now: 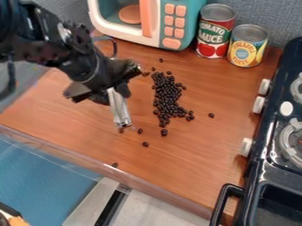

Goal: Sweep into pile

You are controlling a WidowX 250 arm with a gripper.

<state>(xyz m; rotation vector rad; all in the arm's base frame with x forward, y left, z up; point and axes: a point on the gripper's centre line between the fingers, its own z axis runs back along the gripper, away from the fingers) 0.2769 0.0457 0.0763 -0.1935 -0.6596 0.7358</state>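
Black stove (272, 175) borders the counter (198, 154); cans (247, 47) and microwave (192, 22) stand behind beans (167, 95); gripper (114, 92) grasps silvery tool (119, 110).

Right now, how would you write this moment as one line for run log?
gripper: above counter, silvery piece below it; dark beans: elongated pile, several outside; sweep: unfinished

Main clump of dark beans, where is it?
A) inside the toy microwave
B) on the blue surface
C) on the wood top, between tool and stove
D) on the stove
C: the main clump sits on the wood top, with the tool to one side and the stove to the other.
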